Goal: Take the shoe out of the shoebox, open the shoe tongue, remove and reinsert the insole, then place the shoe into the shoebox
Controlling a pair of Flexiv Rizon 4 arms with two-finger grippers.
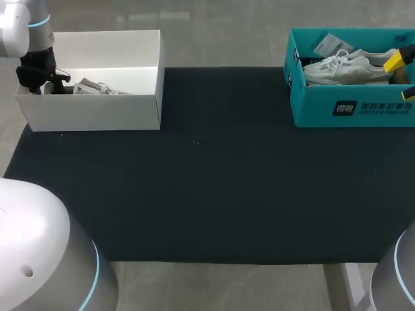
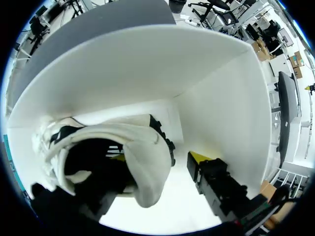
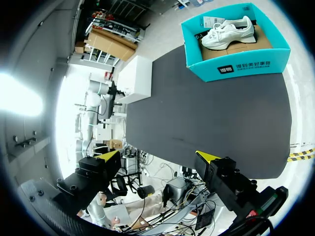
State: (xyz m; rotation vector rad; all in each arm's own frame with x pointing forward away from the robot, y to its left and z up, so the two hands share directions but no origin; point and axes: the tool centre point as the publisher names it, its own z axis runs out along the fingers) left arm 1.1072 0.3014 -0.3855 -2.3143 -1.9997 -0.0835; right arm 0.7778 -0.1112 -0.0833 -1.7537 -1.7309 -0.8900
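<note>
A: Count on the table?
B: Two boxes are seen on the dark mat [image 1: 220, 181]: one white shoebox [image 1: 97, 113] at its far left corner, one teal box [image 1: 353, 107] at its far right. One shoe is counted in each.
A: Left side?
B: A pale shoe [image 1: 97, 88] is seen lying inside the white shoebox. The left gripper [image 2: 157, 157] is set down in that box with its fingers spread. One yellow tip is seen inside the shoe's opening (mostly hidden there), the other outside, apart from the collar.
A: Right side?
B: The right gripper [image 3: 160, 155] is held high over the mat, fingers spread wide, nothing between them. A white sneaker [image 1: 347, 68] is seen lying in the teal box.
</note>
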